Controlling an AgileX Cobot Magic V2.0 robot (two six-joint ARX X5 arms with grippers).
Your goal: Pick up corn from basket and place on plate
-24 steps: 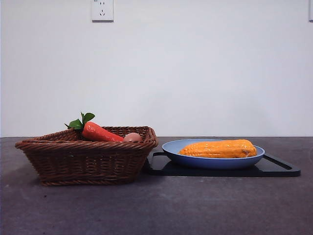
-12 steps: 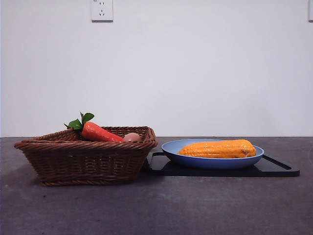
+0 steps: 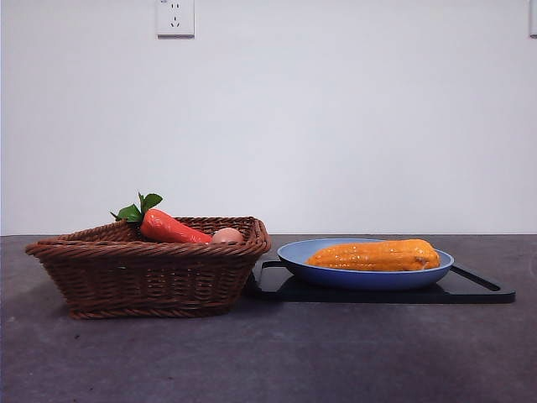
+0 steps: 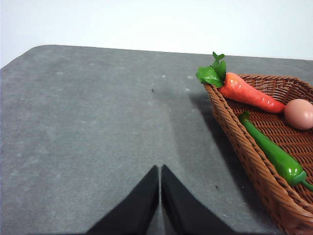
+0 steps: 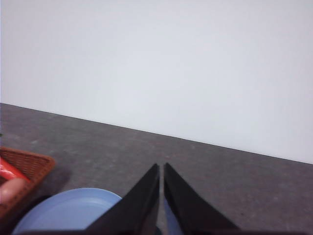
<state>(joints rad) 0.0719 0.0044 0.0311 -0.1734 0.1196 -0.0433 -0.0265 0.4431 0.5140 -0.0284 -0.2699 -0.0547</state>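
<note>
The long yellow-orange corn cob with bumpy kernel rows (image 3: 374, 255) lies on its side inside the large round light blue plate (image 3: 295, 255), which rests on a flat black rectangular tray (image 3: 478, 287) on the dark grey surface (image 3: 268, 361). The brown woven wicker basket (image 3: 147, 273) stands just beside the tray and holds a red-orange carrot with green leaves (image 3: 172, 227), a small pinkish egg-like ball (image 3: 227, 236) and, in the left wrist view, a long green pepper (image 4: 271, 152). No corn is in the basket.

The left tool (image 4: 160, 172) is clenched on nothing, above bare surface beside the basket. The right tool (image 5: 161, 170) is likewise clenched and empty, raised well above the surface, back from the plate.

Judgement: placement appears complete. Nothing is left but for the arms to park.
</note>
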